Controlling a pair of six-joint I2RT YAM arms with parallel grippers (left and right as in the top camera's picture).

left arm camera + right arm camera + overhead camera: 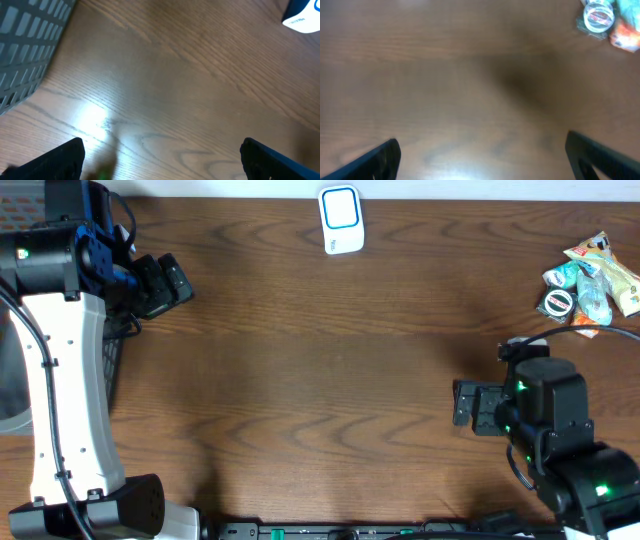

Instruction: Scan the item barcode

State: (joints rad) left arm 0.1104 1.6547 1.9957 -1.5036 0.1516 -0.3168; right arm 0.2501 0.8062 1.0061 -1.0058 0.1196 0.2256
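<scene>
Scanner (341, 220) — white body, blue-framed face, stood at the far middle of the counter (320, 380), apart from everything else. It was probably set there so that either arm could bring goods to it.

Pile of packets (592, 272) — small wrapped goods heaped at the far right edge, with a dark square packet with a round label (556, 302) on the pile's near-left side. All lay untouched. Which one was meant for scanning could not be told, and no barcode was readable.

Left tool (165, 283) — released, jaws spread wide, nothing between them. It was parked at the far left beside a grey mesh basket (25, 45), well apart from the pile.

Right tool (468, 404) — also released and empty, over bare wood at the near right. It pointed left, with the pile off to its far right.

Status, as judged: nothing picked and the scan not begun. The right arm sat nearer the goods and seemed the likelier one to fetch. An item would need lifting out of the heap and turning, code side toward the scanner's face.
</scene>
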